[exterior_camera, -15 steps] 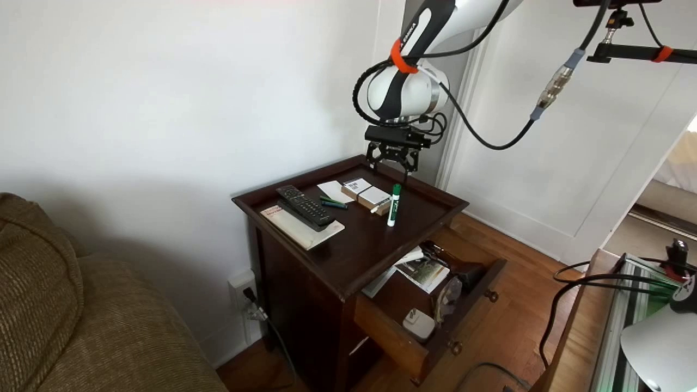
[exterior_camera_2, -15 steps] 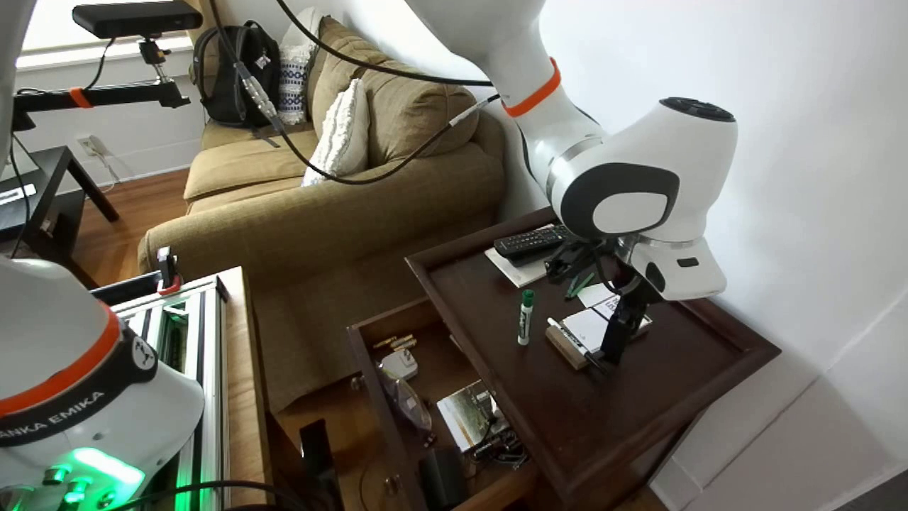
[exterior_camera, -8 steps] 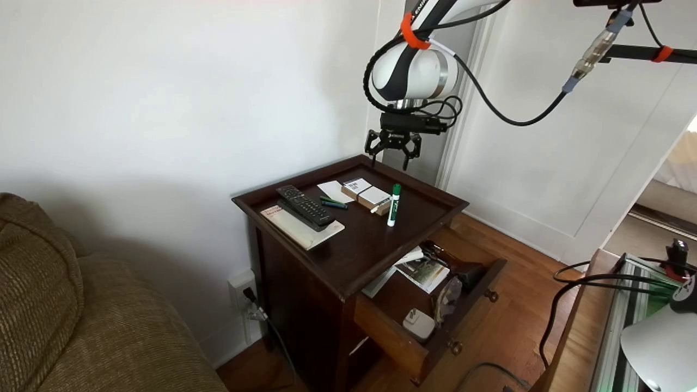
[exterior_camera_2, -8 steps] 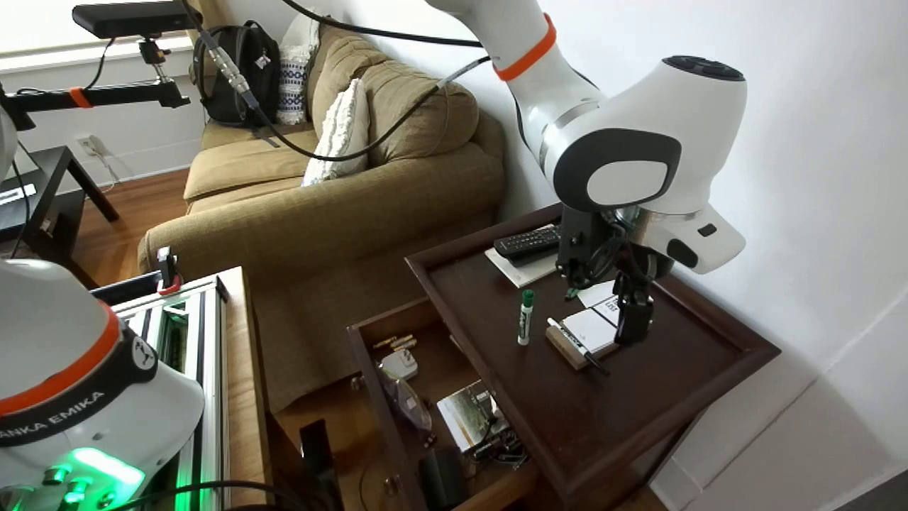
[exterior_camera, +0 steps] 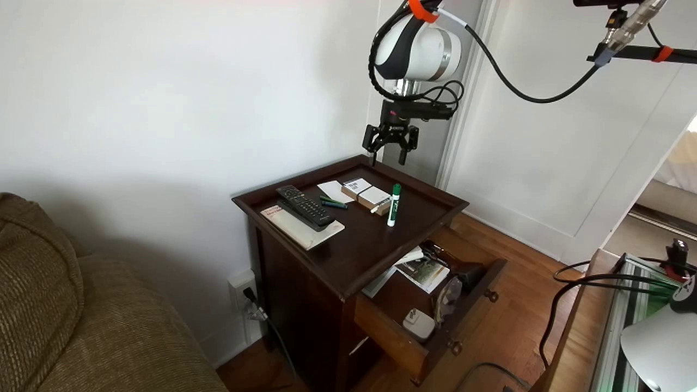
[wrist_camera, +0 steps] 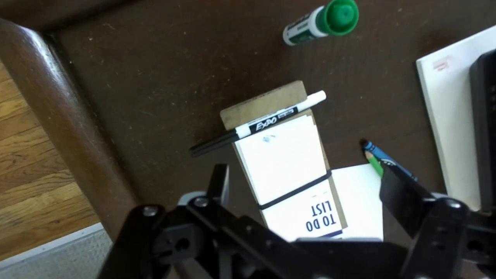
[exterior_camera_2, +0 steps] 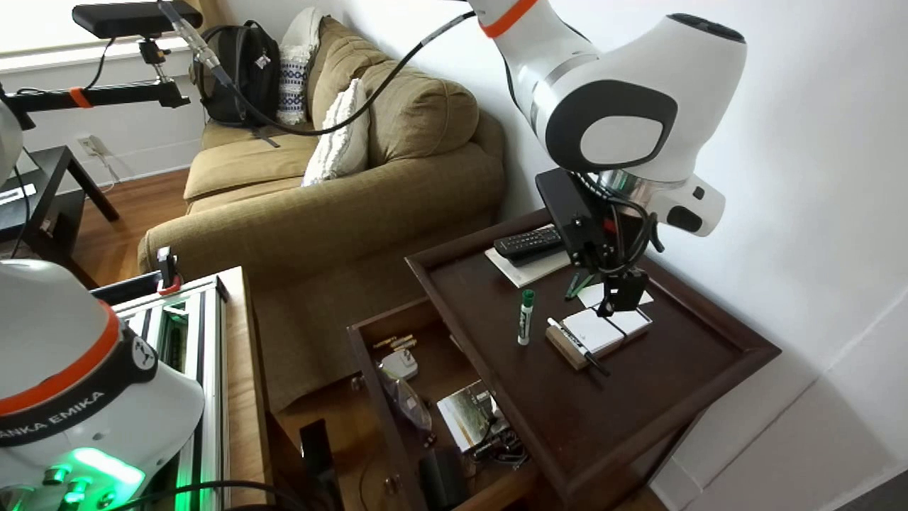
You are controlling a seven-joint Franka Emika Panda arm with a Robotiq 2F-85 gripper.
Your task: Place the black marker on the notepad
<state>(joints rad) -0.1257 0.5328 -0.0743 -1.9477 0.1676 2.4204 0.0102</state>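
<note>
The black marker (wrist_camera: 267, 123), with a white barrel, EXPO label and black cap, lies across one end of the notepad (wrist_camera: 285, 159). Its cap sticks out past the pad's edge. The marker (exterior_camera_2: 578, 345) and the notepad (exterior_camera_2: 596, 329) also show in an exterior view. The notepad is a small white "TO DO LIST" pad on a brown wooden base with a dark elastic band. My gripper (wrist_camera: 304, 173) is open and empty, above the notepad and apart from it. It also hangs over the table in an exterior view (exterior_camera: 388, 162).
A green marker (exterior_camera_2: 525, 317) stands upright beside the notepad. A blue crayon (wrist_camera: 395, 163) and a green pencil (wrist_camera: 374, 162) lie near a white paper (wrist_camera: 358, 201). A black remote (exterior_camera: 306, 206) rests on an envelope (exterior_camera: 299, 226). An open drawer (exterior_camera: 430, 305) juts out below the tabletop.
My gripper has risen away from the table and the notepad, with the arm lifting. The marker, the notepad and the other objects have not moved.
</note>
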